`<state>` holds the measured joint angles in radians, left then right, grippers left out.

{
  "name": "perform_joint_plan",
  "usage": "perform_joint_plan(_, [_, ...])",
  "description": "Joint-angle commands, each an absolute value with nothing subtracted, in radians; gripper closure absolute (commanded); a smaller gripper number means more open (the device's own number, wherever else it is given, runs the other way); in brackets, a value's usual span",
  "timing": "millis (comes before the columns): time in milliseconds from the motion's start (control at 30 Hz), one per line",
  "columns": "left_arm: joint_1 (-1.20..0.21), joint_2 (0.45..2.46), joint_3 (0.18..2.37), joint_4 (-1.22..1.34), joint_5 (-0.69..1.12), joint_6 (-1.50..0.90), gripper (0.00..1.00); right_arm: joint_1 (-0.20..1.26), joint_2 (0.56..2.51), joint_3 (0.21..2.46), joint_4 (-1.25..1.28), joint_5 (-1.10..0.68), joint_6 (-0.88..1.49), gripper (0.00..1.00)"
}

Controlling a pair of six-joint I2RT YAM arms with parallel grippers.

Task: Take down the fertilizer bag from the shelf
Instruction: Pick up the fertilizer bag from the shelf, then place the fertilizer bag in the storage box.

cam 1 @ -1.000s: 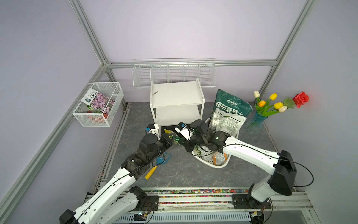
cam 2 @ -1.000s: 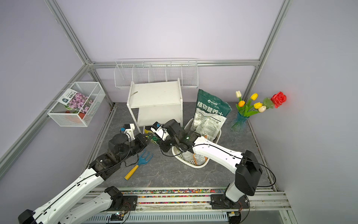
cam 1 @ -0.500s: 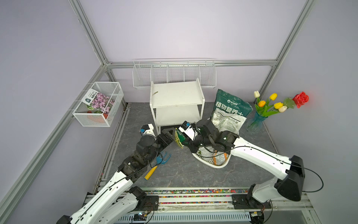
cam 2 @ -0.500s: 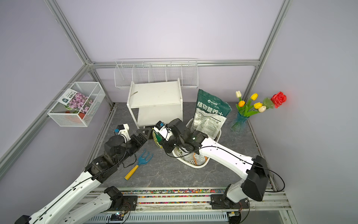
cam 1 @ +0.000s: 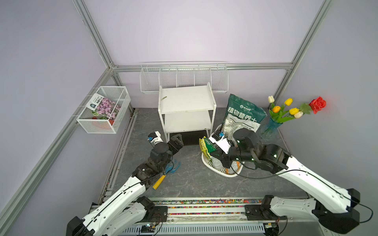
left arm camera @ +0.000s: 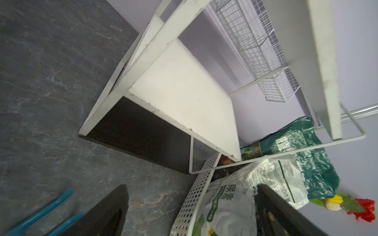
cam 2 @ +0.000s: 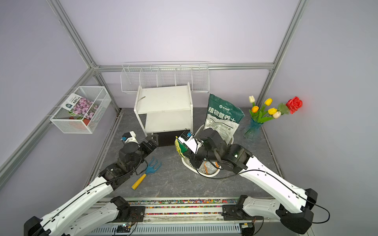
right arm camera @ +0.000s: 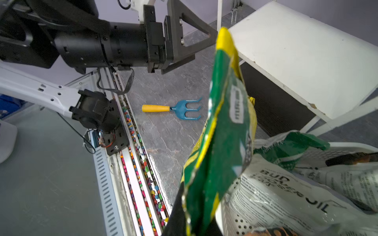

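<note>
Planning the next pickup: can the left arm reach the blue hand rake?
Probably yes: the hand rake lies uncovered beside the left arm, and the left end effector is open and empty.

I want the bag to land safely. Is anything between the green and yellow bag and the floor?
Yes. The white basket, stuffed with other bags, seems to sit partly under the fertilizer bag held by the right gripper.

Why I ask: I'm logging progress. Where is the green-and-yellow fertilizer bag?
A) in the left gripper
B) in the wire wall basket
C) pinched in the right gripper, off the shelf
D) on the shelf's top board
C: the right gripper is shut on the fertilizer bag, off the shelf by its front corner, while the left gripper stands open with nothing in it.
</note>
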<state>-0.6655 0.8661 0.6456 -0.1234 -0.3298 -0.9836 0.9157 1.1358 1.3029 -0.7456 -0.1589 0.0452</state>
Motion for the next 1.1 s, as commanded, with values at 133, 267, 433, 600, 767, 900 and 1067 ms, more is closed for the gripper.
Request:
perform_joint_plan(133, [-0.660, 0.802, 0.573, -0.049, -0.373, -1.021, 0.02, 0.901, 1.078, 1.263, -0.917, -0.095, -0.002, 1.00])
perform_joint_plan(267, [-0.660, 0.788, 0.579, -0.075, -0.389, -1.016, 0.02, 0.902, 1.051, 1.208, -0.903, -0.112, 0.055, 1.00])
perform_joint_plan(433, [-0.660, 0.797, 0.583, -0.070, -0.375, -1.023, 0.02, 0.894, 1.030, 1.121, -0.904, -0.011, 0.087, 1.00])
perform_joint_plan(600, [-0.660, 0.817, 0.596, -0.073, -0.352, -1.034, 0.02, 0.822, 1.030, 1.053, -0.849, -0.015, 0.108, 1.00])
perform_joint_plan(767, [-0.660, 0.816, 0.597, -0.090, -0.348, -1.040, 0.02, 0.776, 1.076, 1.036, -0.842, 0.011, 0.085, 1.00])
perform_joint_plan(900, [-0.660, 0.796, 0.583, -0.095, -0.355, -1.046, 0.01, 0.774, 1.141, 1.051, -0.861, 0.053, 0.067, 1.00])
perform_joint_plan(1067, [-0.660, 0.779, 0.565, -0.088, -0.369, -1.047, 0.02, 0.773, 1.232, 1.088, -0.880, 0.007, 0.028, 1.00])
